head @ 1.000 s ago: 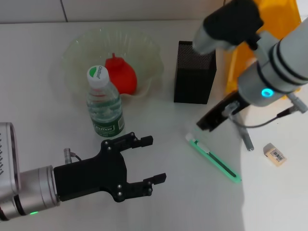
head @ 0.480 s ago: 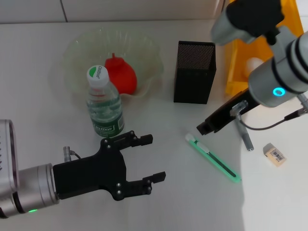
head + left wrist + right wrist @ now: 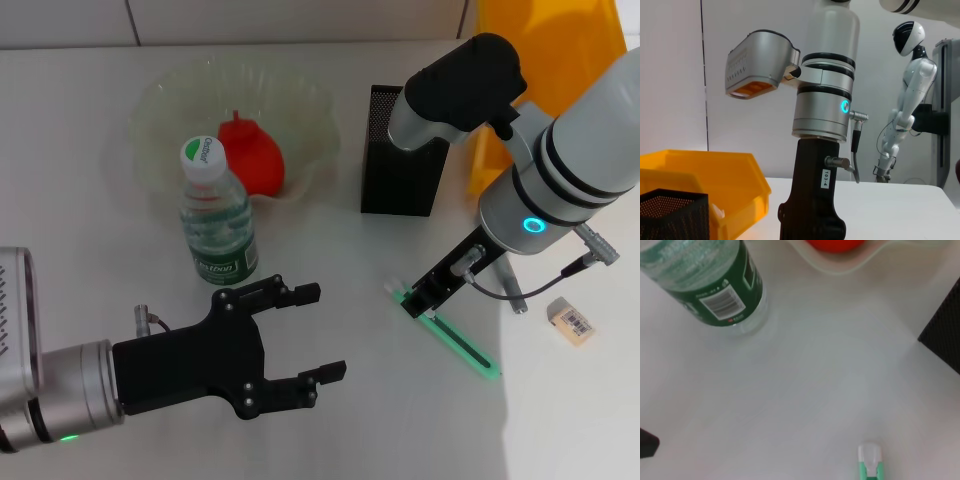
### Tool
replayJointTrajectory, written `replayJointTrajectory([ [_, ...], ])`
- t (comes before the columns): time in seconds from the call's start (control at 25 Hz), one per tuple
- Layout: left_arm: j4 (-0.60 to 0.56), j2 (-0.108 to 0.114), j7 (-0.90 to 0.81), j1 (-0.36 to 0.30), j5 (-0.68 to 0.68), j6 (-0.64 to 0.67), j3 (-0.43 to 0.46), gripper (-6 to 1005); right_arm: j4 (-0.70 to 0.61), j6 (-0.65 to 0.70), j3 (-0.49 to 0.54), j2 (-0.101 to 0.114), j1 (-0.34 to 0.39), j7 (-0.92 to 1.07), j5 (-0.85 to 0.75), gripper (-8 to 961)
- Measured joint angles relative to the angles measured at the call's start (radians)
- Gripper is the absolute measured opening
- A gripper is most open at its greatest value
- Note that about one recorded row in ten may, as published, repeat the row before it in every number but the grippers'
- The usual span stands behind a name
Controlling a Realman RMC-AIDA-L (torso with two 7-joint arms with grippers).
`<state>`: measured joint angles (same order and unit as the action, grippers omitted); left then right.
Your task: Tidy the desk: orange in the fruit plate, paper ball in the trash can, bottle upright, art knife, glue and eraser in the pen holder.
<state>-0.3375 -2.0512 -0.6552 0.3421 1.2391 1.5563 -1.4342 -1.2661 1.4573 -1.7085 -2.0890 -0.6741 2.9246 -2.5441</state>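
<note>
My right gripper [image 3: 424,297] hangs low over the white-tipped end of the green art knife [image 3: 458,342], which lies flat on the desk; that tip [image 3: 870,457] shows in the right wrist view. The eraser [image 3: 572,321] lies to the knife's right. A thin grey stick [image 3: 515,292], perhaps the glue, lies behind the right arm. The black mesh pen holder [image 3: 403,150] stands behind them. The bottle [image 3: 215,215] stands upright. The orange [image 3: 252,152] rests in the clear fruit plate [image 3: 300,95]. My left gripper [image 3: 322,332] hovers open and empty at the front left. The paper ball is hidden.
A yellow bin [image 3: 545,40] stands at the back right, behind my right arm; it also shows in the left wrist view [image 3: 700,175] beside the pen holder [image 3: 670,215]. The bottle [image 3: 715,285] and plate rim [image 3: 865,262] lie ahead of the right wrist.
My right arm has come down, bringing its gripper over the knife's white end. The left arm has stayed still.
</note>
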Motion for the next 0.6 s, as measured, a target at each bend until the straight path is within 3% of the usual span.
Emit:
replayJointTrajectory([
  [0.6, -0.002, -0.004, 0.000, 0.001, 0.000, -0.005, 0.000, 783, 0.068, -0.012, -0.031, 0.000, -0.034, 0.002, 0.001, 401],
])
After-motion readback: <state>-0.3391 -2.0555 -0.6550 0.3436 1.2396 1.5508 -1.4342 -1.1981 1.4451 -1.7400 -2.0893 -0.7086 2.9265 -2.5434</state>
